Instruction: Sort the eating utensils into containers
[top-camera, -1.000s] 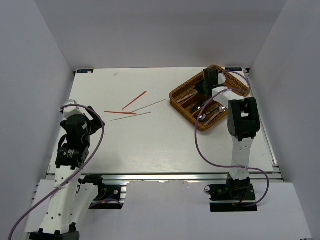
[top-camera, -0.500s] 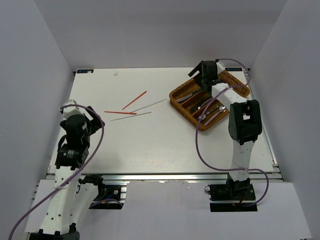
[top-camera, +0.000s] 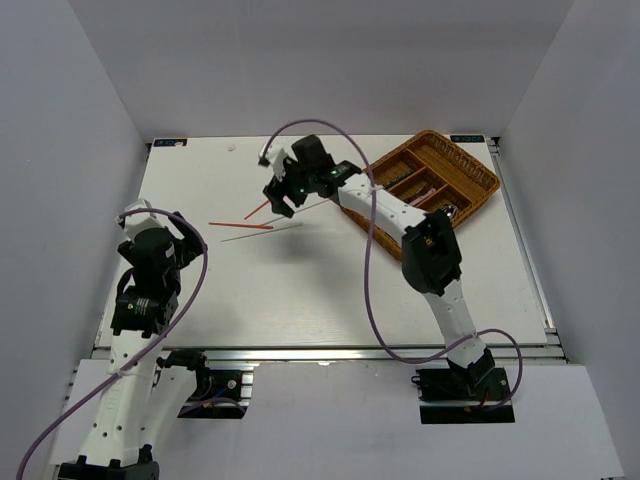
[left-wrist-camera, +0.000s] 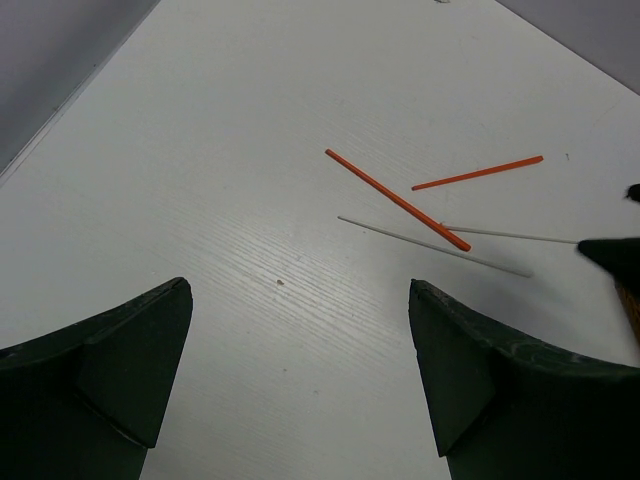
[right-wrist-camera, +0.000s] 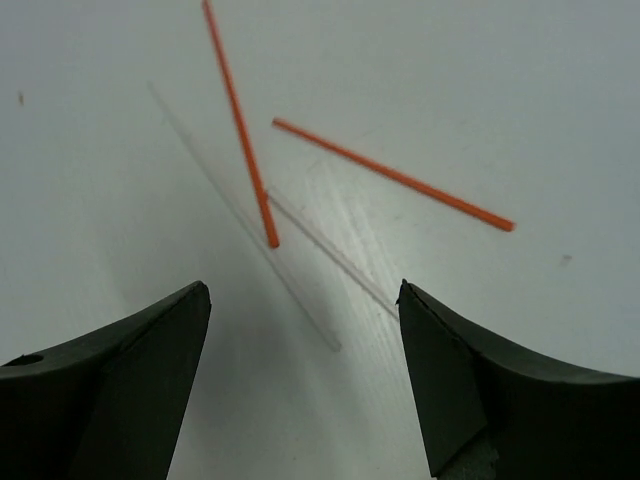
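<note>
Two red-orange chopsticks (top-camera: 240, 225) (top-camera: 257, 209) and two pale chopsticks (top-camera: 262, 233) (top-camera: 318, 205) lie loose on the white table left of centre. My right gripper (top-camera: 284, 197) hovers open and empty just above their right ends. In the right wrist view the red chopsticks (right-wrist-camera: 240, 125) (right-wrist-camera: 392, 175) and the pale ones (right-wrist-camera: 245, 220) (right-wrist-camera: 330, 252) lie just ahead of the gripper (right-wrist-camera: 302, 290). The brown wicker tray (top-camera: 487, 175) stands at the back right, partly hidden by the right arm. My left gripper (top-camera: 190, 232) is open and empty at the left, and its view shows it (left-wrist-camera: 300, 287) facing the chopsticks (left-wrist-camera: 398, 200).
A silver utensil end (top-camera: 449, 210) shows at the tray's near edge. White walls enclose the table on the left, back and right. The right arm (top-camera: 400, 215) stretches diagonally across the table's middle. A dark right fingertip (left-wrist-camera: 610, 255) shows in the left wrist view.
My right gripper has swung from over the wicker tray leftward across the table to above the loose chopsticks. The left arm and the chopsticks have not moved.
</note>
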